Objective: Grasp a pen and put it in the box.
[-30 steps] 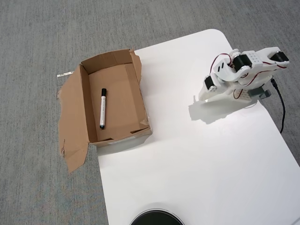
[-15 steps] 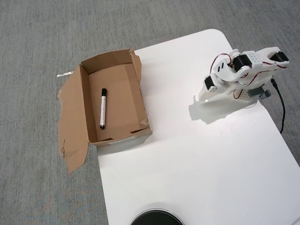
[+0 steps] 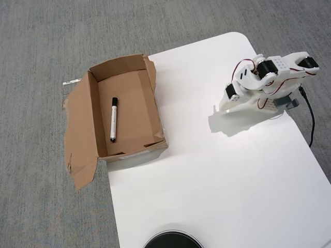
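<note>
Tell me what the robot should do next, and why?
Probably nothing more than stay folded. The slim white marker with a black cap already lies inside the torn brown cardboard box, and the white robot arm sits tucked far away from it on the white table.

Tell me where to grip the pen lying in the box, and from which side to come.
Grip the pen at mid-barrel, coming straight down from above. It lies flat on the floor of the box, whose walls block any sideways approach. Set the fingers across the barrel, toward the long walls; there is bare floor on both sides.
</note>
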